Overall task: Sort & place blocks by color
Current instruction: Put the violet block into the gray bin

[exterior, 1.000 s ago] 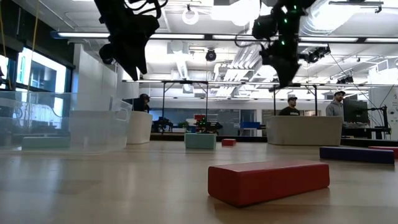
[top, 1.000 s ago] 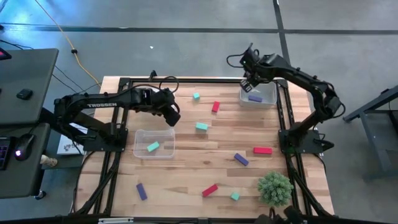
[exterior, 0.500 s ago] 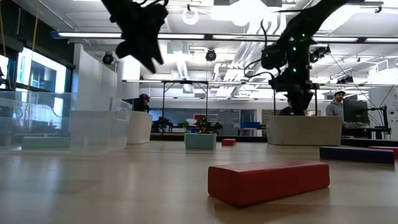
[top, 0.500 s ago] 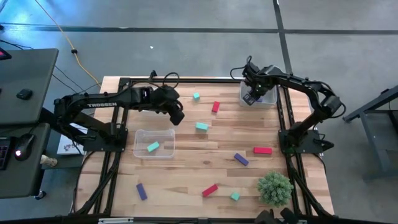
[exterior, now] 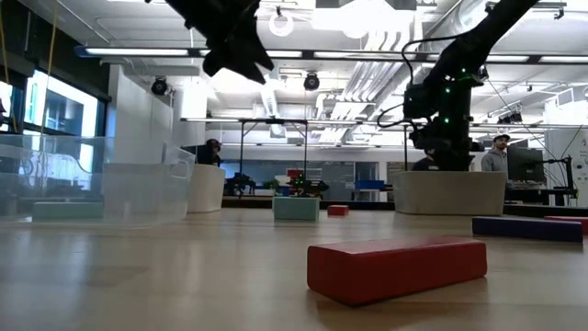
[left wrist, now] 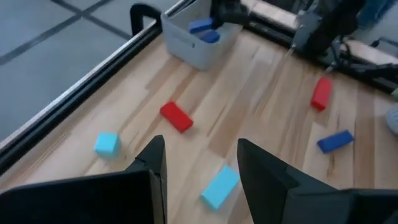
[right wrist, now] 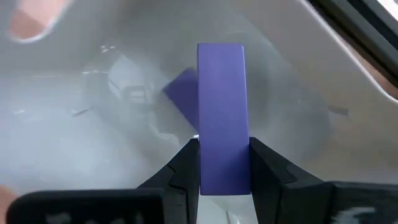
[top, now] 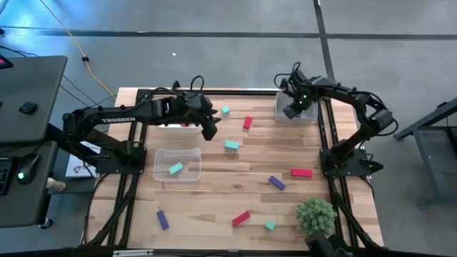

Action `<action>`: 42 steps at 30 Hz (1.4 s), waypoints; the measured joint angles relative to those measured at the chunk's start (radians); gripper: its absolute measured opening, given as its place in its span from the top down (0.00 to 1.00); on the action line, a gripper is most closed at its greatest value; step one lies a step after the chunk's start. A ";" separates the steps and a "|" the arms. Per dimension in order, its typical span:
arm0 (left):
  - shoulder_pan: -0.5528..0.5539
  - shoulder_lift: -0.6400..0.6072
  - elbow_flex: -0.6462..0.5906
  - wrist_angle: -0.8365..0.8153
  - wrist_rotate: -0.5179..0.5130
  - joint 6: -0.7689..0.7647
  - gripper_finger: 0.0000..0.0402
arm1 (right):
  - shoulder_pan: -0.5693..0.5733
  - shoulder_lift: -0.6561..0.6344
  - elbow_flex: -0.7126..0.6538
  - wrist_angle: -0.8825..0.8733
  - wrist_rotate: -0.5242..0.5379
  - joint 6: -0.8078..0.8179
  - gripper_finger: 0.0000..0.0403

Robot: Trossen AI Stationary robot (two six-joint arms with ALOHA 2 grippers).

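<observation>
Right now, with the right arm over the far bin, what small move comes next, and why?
Probably open the right gripper: it holds a purple block over the grey-white bin, where another purple block already lies, so the drop should land with its colour.

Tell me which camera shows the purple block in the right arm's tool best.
The right wrist view: the purple block fills the frame, clamped in the right tool over the grey-white bin. In the high view the arm hides it above that bin. The low view shows only the arm's silhouette. The left wrist view shows two purple blocks at the bin, one of them most likely the held one.
</observation>
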 joint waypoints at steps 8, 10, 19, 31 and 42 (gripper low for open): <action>0.030 0.059 0.002 0.077 0.050 -0.005 0.71 | -0.051 0.005 -0.001 0.026 -0.009 0.018 0.80; 0.041 0.083 0.000 0.071 0.071 -0.006 0.71 | -0.060 0.014 -0.001 0.023 -0.032 0.020 0.80; 0.047 0.182 0.000 0.101 0.099 -0.007 0.71 | -0.061 0.069 -0.001 0.014 -0.054 0.018 0.80; 0.047 0.279 0.000 0.120 0.153 -0.030 0.71 | -0.061 0.074 -0.001 0.012 -0.054 0.028 0.73; 0.047 0.304 0.000 0.116 0.210 -0.027 0.65 | -0.056 0.074 0.029 -0.005 -0.073 0.018 0.66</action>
